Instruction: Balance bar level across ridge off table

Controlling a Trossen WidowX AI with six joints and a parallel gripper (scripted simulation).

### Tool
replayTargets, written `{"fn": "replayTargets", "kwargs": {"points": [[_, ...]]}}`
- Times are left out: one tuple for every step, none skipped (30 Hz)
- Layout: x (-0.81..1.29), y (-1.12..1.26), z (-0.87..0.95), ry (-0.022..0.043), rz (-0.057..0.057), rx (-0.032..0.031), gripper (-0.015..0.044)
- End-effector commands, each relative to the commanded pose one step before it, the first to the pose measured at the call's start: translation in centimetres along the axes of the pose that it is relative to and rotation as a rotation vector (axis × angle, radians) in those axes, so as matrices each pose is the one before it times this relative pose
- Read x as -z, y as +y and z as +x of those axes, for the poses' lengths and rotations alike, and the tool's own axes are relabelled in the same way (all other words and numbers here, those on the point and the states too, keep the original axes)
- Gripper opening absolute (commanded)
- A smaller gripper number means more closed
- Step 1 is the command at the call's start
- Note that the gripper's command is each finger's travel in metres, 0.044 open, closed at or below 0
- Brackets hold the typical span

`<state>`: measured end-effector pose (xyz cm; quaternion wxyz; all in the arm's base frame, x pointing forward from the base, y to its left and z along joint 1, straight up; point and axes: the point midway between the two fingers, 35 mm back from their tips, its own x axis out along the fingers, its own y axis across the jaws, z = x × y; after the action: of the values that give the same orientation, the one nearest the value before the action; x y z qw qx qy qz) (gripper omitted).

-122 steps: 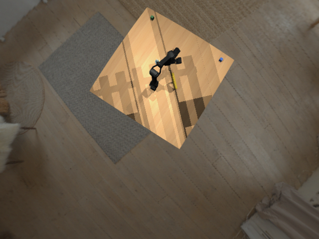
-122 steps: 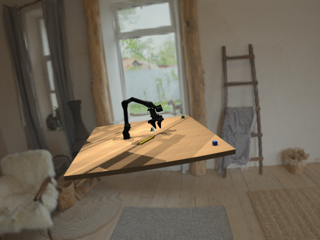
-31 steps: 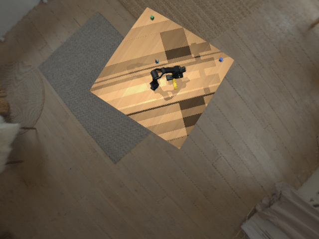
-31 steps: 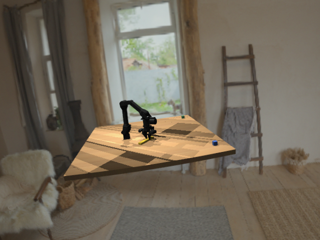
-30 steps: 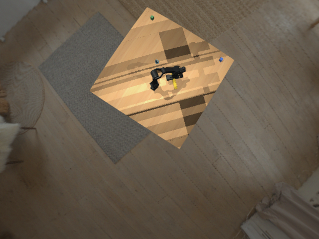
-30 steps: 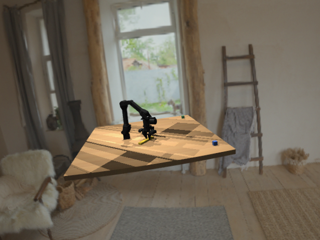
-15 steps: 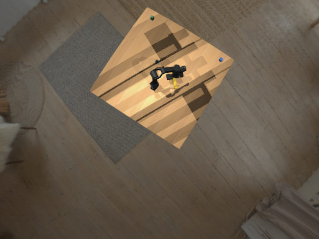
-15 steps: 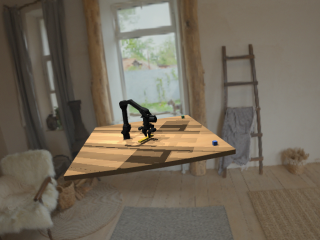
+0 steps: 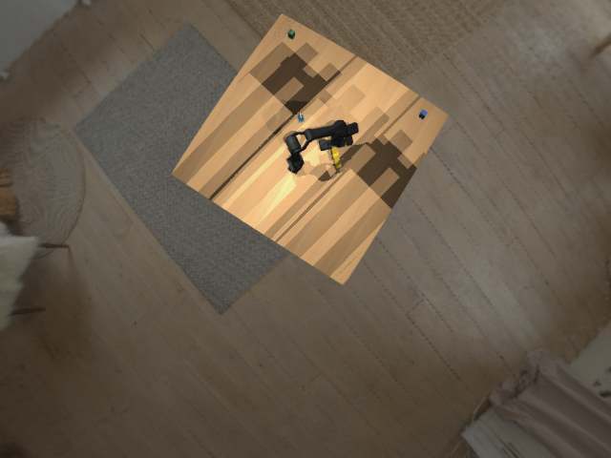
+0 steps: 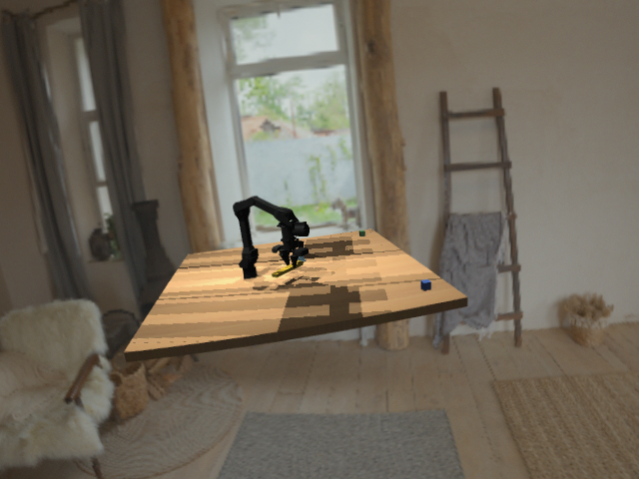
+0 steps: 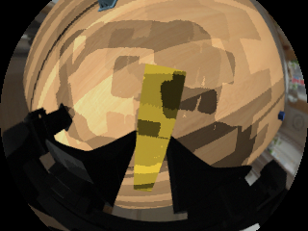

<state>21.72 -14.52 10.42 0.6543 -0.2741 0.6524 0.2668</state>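
Note:
A yellow bar [image 9: 337, 158] [image 10: 286, 269] [image 11: 161, 103] is held just above the wooden table [image 9: 321, 237] [image 10: 206, 319], near its middle. My gripper [image 9: 337, 149] [image 10: 292, 260] [image 11: 152, 137] points down over it and is shut on the bar near one end; in the wrist view the dark fingers sit on either side of the bar's near part. The bar does not touch the table. A small blue-grey ridge piece [image 9: 300, 116] [image 11: 106, 0] stands apart from the bar, beyond the arm's elbow.
A green cube [image 9: 291, 33] [image 10: 361, 233] sits at the far table corner. A blue cube [image 9: 423, 114] [image 10: 425, 284] sits near the right corner. The arm's base [image 9: 294, 165] [image 10: 249, 270] stands beside the bar. Blocky shadows cross the table.

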Motion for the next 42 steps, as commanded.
{"fn": "replayTargets", "kwargs": {"points": [[-0.047,-0.087,-1.491,-0.00512,-0.0041,0.01179,0.0000],[0.005,0.029,-0.263,-0.00010,-0.0002,0.00000,0.0000],[0.005,0.032,-0.263,-0.00010,-0.0002,0.00000,0.0000],[0.006,0.034,-0.263,-0.00010,-0.0002,0.00000,0.0000],[0.006,0.037,-0.263,-0.00010,-0.0002,0.00000,0.0000],[0.007,0.040,-0.263,-0.00010,-0.0002,-0.00001,0.0000],[0.007,0.043,-0.263,-0.00010,-0.0002,-0.00001,0.0000],[0.006,0.038,-0.218,-0.00008,-0.0001,-0.00001,0.0000],[0.004,0.023,-0.131,-0.00005,-0.0001,-0.00001,0.0000],[0.001,0.008,-0.044,-0.00002,0.0000,0.00000,0.0000],[-0.051,-0.006,-0.003,-0.00004,0.0028,0.00000,0.0000],[-0.153,-0.016,-0.008,-0.00013,0.0083,0.00001,0.0000],[-0.256,-0.023,-0.014,-0.00022,0.0139,0.00002,0.0000],[-0.310,-0.020,-0.016,-0.00027,0.0167,0.00001,0.0000],[-0.312,-0.011,-0.016,-0.00027,0.0167,0.00000,0.0000],[-0.312,-0.002,-0.016,-0.00027,0.0167,0.00000,0.0000],[-0.313,0.007,-0.015,-0.00027,0.0167,-0.00001,0.0000],[-0.314,0.016,-0.015,-0.00027,0.0167,-0.00002,0.0000],[-0.314,0.025,-0.015,-0.00027,0.0167,-0.00003,0.0000],[-0.314,0.035,-0.014,-0.00027,0.0167,-0.00004,0.0000],[-0.313,0.043,-0.014,-0.00027,0.0167,-0.00004,0.0000],[-0.313,0.052,-0.014,-0.00027,0.0167,-0.00005,0.0000],[-0.312,0.061,-0.014,-0.00027,0.0167,-0.00006,0.0000],[-0.311,0.070,-0.013,-0.00027,0.0167,-0.00007,0.0000],[-0.310,0.080,-0.013,-0.00027,0.0167,-0.00008,0.0000],[-0.311,0.088,-0.013,-0.00027,0.0169,-0.00008,0.0000],[-0.309,0.098,-0.013,-0.00027,0.0169,-0.00009,0.0000],[-0.307,0.107,-0.013,-0.00027,0.0169,-0.00010,0.0000],[-0.305,0.116,-0.012,-0.00026,0.0169,-0.00011,0.0000],[-0.302,0.126,-0.012,-0.00026,0.0169,-0.00012,0.0000],[-0.298,0.133,-0.012,-0.00026,0.0169,-0.00012,0.0000],[-0.295,0.142,-0.011,-0.00025,0.0169,-0.00013,0.0000],[-0.291,0.151,-0.011,-0.00025,0.0169,-0.00014,0.0000],[-0.288,0.160,-0.011,-0.00025,0.0169,-0.00015,0.0000],[-0.284,0.169,-0.010,-0.00024,0.0169,-0.00015,0.0000],[-0.282,0.178,-0.010,-0.00024,0.0172,-0.00016,0.0000],[-0.277,0.187,-0.010,-0.00024,0.0172,-0.00017,0.0000],[-0.273,0.196,-0.009,-0.00023,0.0172,-0.00018,0.0000],[-0.268,0.204,-0.009,-0.00023,0.0172,-0.00018,0.0000],[-0.262,0.213,-0.009,-0.00022,0.0172,-0.00019,0.0000],[-0.255,0.219,-0.008,-0.00022,0.0172,-0.00020,0.0000],[-0.249,0.227,-0.008,-0.00021,0.0172,-0.00020,0.0000]]}}
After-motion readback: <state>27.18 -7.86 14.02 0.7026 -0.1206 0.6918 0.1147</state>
